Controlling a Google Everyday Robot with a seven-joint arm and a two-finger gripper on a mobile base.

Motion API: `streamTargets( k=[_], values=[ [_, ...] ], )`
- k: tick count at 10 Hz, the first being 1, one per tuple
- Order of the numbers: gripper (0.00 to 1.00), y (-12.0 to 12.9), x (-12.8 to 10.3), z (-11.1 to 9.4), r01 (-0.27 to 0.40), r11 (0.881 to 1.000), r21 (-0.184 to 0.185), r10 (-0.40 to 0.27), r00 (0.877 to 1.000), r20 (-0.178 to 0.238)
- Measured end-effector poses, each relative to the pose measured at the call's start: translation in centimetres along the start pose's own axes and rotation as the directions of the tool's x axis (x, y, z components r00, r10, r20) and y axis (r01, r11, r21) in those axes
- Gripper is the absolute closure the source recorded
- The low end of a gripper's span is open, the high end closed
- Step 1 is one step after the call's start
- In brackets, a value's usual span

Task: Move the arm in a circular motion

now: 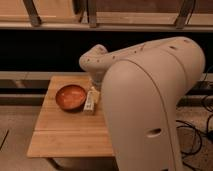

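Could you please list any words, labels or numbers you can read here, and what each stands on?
None can be read.
The arm shows only small dark holes, no lettering.
The bowl and the wooden table bear no marks.
The tool, low beside the bowl over the table, shows no legible label.

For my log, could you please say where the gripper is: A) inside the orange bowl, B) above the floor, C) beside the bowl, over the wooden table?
C: the gripper at the tip of the arm hangs right of the bowl in the picture, over the table.
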Motion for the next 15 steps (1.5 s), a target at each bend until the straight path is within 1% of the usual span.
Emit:
streamTargets(
  k=[1,2,3,4,5,6,7,8,9,10,11,12,13,14,15],
  values=[
    [0.20,-2.8,1.7,-0.5,-0.061,0.997,0.038,0.061,0.998,-0.003],
    [0.20,-4.8,2.4,-1.1,-0.094,0.993,0.070,0.095,0.995,-0.005],
    [0.20,-7.2,2.6,-1.7,-0.122,0.987,0.108,0.123,0.992,0.003],
    [0.20,-9.7,1.6,-2.6,-0.138,0.980,0.143,0.136,0.990,0.022],
    [0.20,-10.7,0.3,-3.0,-0.133,0.979,0.152,0.128,0.991,0.045],
    [0.20,-11.6,-3.1,-3.7,-0.109,0.983,0.148,0.094,0.991,0.099],
    [0.20,-11.3,-6.4,-4.1,-0.076,0.989,0.129,0.057,0.988,0.146],
    [0.20,-10.5,-9.1,-4.3,-0.040,0.993,0.108,0.019,0.983,0.182],
    [0.20,-8.8,-12.3,-4.5,0.018,0.997,0.081,-0.035,0.975,0.218],
    [0.20,-6.6,-14.7,-4.4,0.083,0.995,0.051,-0.093,0.966,0.243],
    [0.20,-4.5,-16.1,-4.2,0.135,0.991,0.024,-0.137,0.957,0.257],
    [0.20,-2.4,-16.9,-4.0,0.185,0.983,-0.002,-0.178,0.947,0.268],
    [0.20,1.1,-17.2,-3.5,0.259,0.965,-0.049,-0.235,0.930,0.281],
    [0.20,4.0,-16.7,-3.1,0.312,0.946,-0.088,-0.275,0.916,0.291],
    [0.20,6.6,-15.3,-2.7,0.353,0.928,-0.119,-0.307,0.905,0.294]
  ],
)
